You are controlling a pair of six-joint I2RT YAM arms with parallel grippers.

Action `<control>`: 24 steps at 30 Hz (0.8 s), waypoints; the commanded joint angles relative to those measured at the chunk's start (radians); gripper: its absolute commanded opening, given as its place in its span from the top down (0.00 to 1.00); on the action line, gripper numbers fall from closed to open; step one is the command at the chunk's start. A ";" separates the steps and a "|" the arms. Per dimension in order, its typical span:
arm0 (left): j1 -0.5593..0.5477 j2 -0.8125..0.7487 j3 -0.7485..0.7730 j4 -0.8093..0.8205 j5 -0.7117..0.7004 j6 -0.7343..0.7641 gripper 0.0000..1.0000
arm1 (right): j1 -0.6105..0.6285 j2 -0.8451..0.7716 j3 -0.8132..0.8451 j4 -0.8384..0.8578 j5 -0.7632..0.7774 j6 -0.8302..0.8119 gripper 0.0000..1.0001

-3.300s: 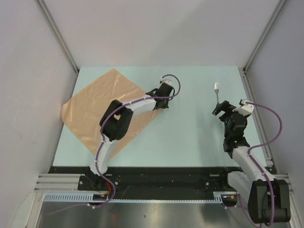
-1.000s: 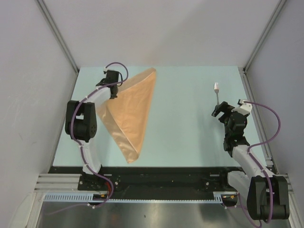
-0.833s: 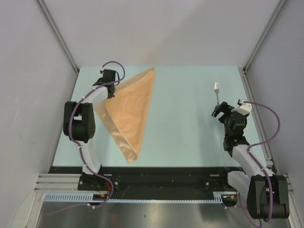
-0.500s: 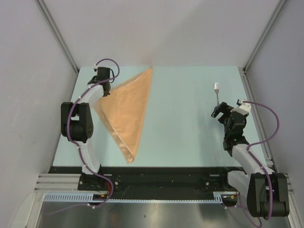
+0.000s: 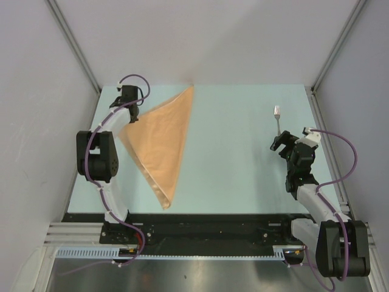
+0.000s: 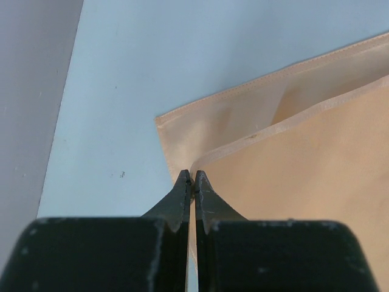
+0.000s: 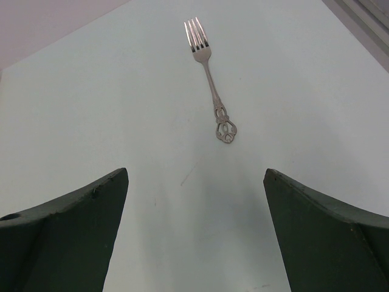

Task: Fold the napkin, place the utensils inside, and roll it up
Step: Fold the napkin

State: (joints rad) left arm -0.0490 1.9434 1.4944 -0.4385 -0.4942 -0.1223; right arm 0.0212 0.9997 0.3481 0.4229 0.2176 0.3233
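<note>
Thin peach-tan cloth napkin (image 5: 159,143), lately a flat diamond, now doubled into a triangle. Left gripper (image 6: 192,176) pinches its top layer's far-left corner; we judge the fold nearly done. Small silver metal fork (image 7: 209,79) waits well right of the napkin, right gripper (image 7: 194,176) agape there.

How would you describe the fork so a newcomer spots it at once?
On the pale blue table, look to the far right part, just beyond the open right gripper. There lies the fork, alone, tines pointing away from the arms. It is small, slim and silver, while the napkin, over on the left, is large and orange.
</note>
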 commanded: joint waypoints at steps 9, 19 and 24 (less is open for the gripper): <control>0.018 -0.009 0.027 0.000 -0.035 0.004 1.00 | -0.009 0.005 0.038 0.014 -0.007 -0.006 0.01; 0.023 -0.038 -0.006 0.009 -0.046 0.001 1.00 | -0.012 0.007 0.042 0.010 -0.011 -0.004 0.00; 0.023 -0.063 -0.023 0.018 -0.064 0.001 1.00 | -0.013 0.010 0.042 0.008 -0.012 -0.004 0.00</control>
State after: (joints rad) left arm -0.0364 1.9430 1.4830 -0.4355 -0.5217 -0.1223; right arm 0.0151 1.0050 0.3485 0.4160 0.2043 0.3233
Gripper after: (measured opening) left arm 0.012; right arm 0.994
